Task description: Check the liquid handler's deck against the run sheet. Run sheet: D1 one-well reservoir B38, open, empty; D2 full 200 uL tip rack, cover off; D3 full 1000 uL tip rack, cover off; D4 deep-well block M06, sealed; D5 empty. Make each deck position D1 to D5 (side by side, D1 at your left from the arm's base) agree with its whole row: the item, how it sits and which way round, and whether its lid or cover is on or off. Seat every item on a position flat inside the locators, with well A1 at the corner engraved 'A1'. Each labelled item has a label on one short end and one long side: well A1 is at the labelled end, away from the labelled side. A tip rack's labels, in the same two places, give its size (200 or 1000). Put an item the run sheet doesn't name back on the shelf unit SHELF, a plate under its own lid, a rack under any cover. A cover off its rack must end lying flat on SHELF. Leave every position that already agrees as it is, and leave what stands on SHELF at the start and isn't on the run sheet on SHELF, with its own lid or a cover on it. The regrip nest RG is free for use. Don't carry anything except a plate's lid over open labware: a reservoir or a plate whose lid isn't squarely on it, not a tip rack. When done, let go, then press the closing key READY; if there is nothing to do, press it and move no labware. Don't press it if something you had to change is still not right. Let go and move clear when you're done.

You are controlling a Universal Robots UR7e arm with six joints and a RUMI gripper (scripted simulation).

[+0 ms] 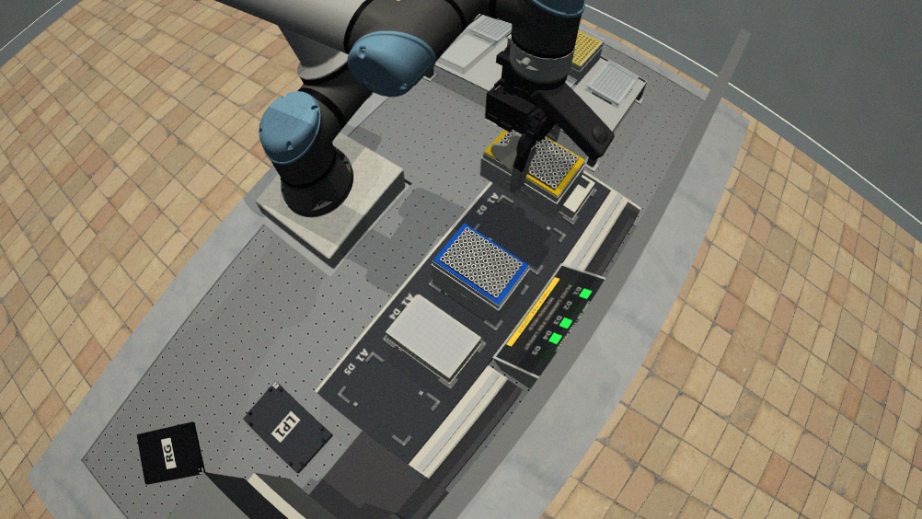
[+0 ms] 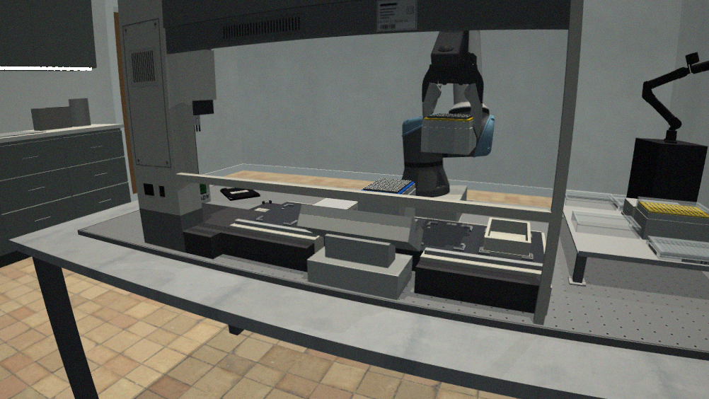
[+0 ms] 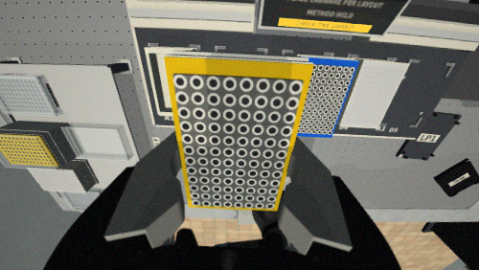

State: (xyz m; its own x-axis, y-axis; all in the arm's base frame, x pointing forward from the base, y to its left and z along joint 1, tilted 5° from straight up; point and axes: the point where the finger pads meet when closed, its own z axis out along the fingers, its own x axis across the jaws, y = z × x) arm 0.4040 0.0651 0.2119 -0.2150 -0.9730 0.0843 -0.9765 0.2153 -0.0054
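I've got the yellow rack (image 2: 448, 132) clamped in the claw (image 2: 450, 106), cover off, tips showing, hanging high above the deck (image 1: 515, 222) approx. over the D1/D2 end, w/ the reservoir (image 2: 506, 235) sitting on the deck below. Blue rack (image 1: 480, 264) sits in the next slot along and the white sealed block (image 1: 433, 336) beside that, D5 slot w/ nothing seated in it. Shelf (image 2: 602, 245) stands off to the side on the desk (image 2: 277, 317) w/ another yellow rack (image 2: 672, 209) on it.
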